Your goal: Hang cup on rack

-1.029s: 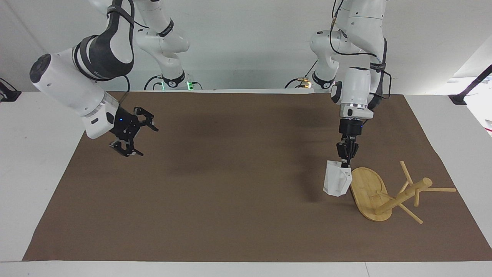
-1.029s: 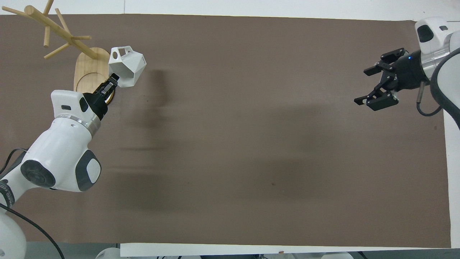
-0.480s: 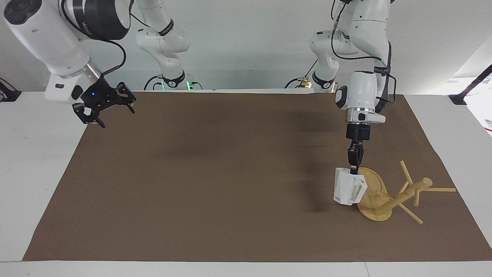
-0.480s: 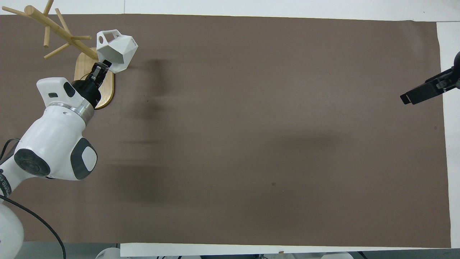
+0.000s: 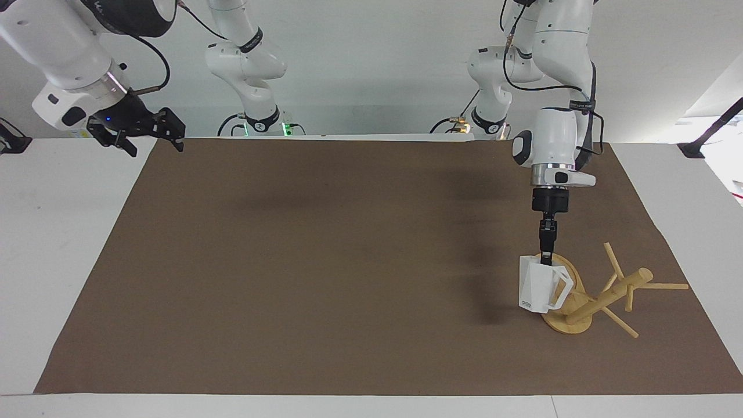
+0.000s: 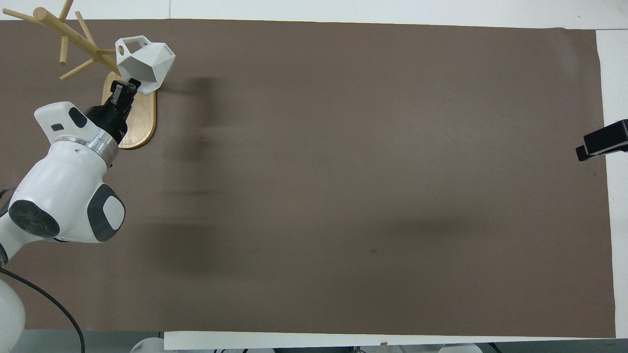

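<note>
Facing view: the left gripper (image 5: 545, 253) slants down over the rack (image 5: 586, 293), its fingers closed on the rim of the cup (image 5: 538, 287). The cup hangs off the table mat (image 5: 325, 261) above the oval base, handle turned toward the post, probably so the handle hole can meet a peg. The right gripper (image 5: 134, 132) waits, fingers spread and empty, over the mat's edge at the right arm's end of the table. Overhead view: the cup (image 6: 145, 63) shows its faceted body, and its handle hole sits just beside a short peg of the rack (image 6: 128, 115); whether they touch cannot be told here. This view gives the lateral alignment of hole and peg, which the facing view lacks; the facing view alone shows the cup's height above the base. Only a dark tip of the right gripper (image 6: 602, 143) shows here.
</note>
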Motion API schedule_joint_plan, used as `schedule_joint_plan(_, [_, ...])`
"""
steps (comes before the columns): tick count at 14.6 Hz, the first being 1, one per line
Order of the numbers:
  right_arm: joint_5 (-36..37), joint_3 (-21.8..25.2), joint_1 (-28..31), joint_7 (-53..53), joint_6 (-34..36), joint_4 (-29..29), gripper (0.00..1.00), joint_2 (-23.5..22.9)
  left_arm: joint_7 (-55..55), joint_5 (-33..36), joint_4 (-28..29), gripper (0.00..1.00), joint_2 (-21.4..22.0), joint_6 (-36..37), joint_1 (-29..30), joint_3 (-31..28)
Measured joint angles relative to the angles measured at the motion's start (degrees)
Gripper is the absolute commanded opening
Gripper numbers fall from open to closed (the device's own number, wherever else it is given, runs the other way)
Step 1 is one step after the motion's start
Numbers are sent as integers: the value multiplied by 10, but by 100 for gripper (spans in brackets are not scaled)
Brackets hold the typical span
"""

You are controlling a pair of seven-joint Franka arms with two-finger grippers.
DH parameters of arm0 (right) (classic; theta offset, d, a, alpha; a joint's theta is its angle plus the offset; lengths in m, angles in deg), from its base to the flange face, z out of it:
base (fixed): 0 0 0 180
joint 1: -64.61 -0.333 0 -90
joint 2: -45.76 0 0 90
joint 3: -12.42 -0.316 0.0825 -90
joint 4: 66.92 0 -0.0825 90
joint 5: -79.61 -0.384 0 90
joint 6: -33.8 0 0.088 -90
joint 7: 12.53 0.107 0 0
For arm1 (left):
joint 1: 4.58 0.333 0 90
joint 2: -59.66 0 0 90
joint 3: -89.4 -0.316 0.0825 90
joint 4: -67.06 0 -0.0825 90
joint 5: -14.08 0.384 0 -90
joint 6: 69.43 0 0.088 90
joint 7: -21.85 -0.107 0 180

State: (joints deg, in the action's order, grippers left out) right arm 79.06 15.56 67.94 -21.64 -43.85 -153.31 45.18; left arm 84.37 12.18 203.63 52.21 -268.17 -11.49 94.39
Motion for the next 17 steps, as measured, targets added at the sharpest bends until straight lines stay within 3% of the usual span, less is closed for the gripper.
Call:
schedule_joint_plan(7, [2,3,-7,18,0,-31,100,15,3,-1,4,2,-8,4,30,0])
schedule_joint_plan(8, [2,4,-7,18,0,-35,100,15,3,-1,4,18,-8,8,35,0])
schedule_joint_plan(9, [2,4,-7,18,0,-37,100,15,3,-1,2,56,-8,15,39,-1])
schedule_joint_plan(10, [2,4,-7,18,0,-38,100,15,4,-1,1,86,-8,35,41,-1])
schedule_joint_plan(11, [2,4,-7,18,0,-38,100,15,4,-1,0,100,-7,62,43,-1])
schedule_joint_plan(17, [2,4,-10,18,0,-38,100,15,1,-2,-43,100,10,266,46,-8])
